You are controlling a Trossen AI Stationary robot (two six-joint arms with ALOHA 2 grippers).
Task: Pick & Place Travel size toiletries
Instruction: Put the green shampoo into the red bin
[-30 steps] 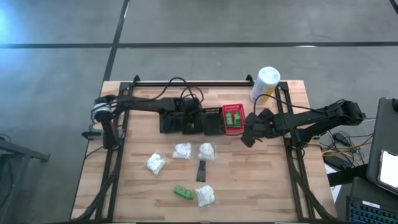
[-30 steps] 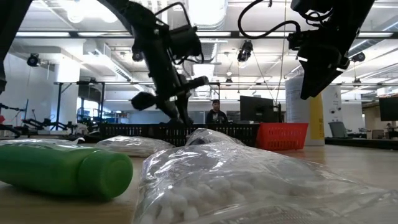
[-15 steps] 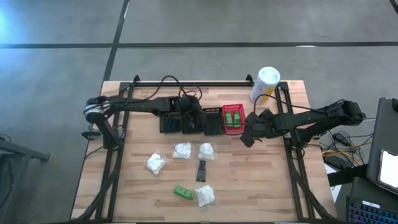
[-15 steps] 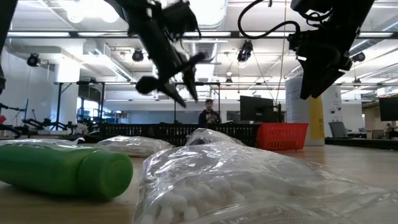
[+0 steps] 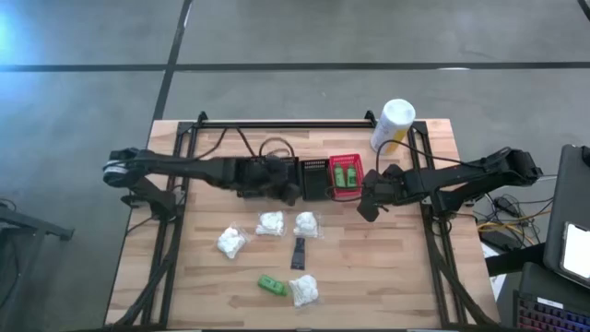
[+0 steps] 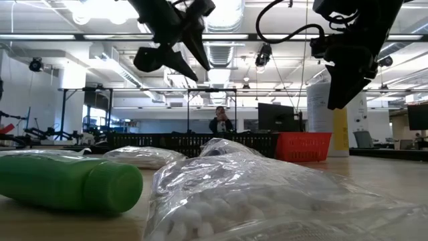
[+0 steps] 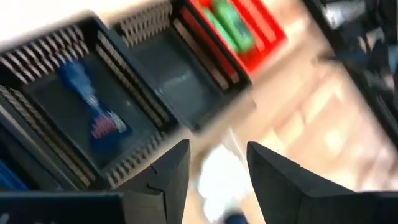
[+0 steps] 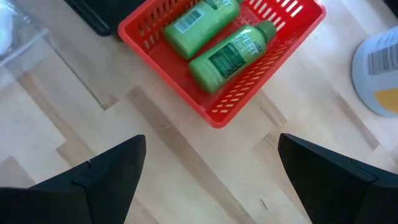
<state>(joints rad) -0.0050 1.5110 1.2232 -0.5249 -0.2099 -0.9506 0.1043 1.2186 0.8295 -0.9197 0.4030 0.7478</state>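
Two green bottles (image 8: 214,40) lie in the red basket (image 5: 346,176). A blue-black tube (image 7: 87,102) lies in one black basket (image 5: 267,177). On the table lie several white bundles (image 5: 270,222), another green bottle (image 5: 270,285) and a dark tube (image 5: 299,252). My left gripper (image 5: 289,193) hovers open and empty above the near edge of the black baskets, with a white bundle (image 7: 217,177) below it. My right gripper (image 5: 362,210) hangs open and empty just near of the red basket (image 8: 217,68).
A tall white-and-yellow canister (image 5: 393,124) stands at the far right, behind the red basket. A second black basket (image 7: 171,78) beside the red one holds nothing. Dark rails run down both table sides (image 5: 433,258). Bare wood lies right of the bundles (image 5: 378,267).
My left gripper has risen from low at the black baskets to well above them, and has drawn a little toward the near edge. The left arm's base joint has swung out toward the table's left.
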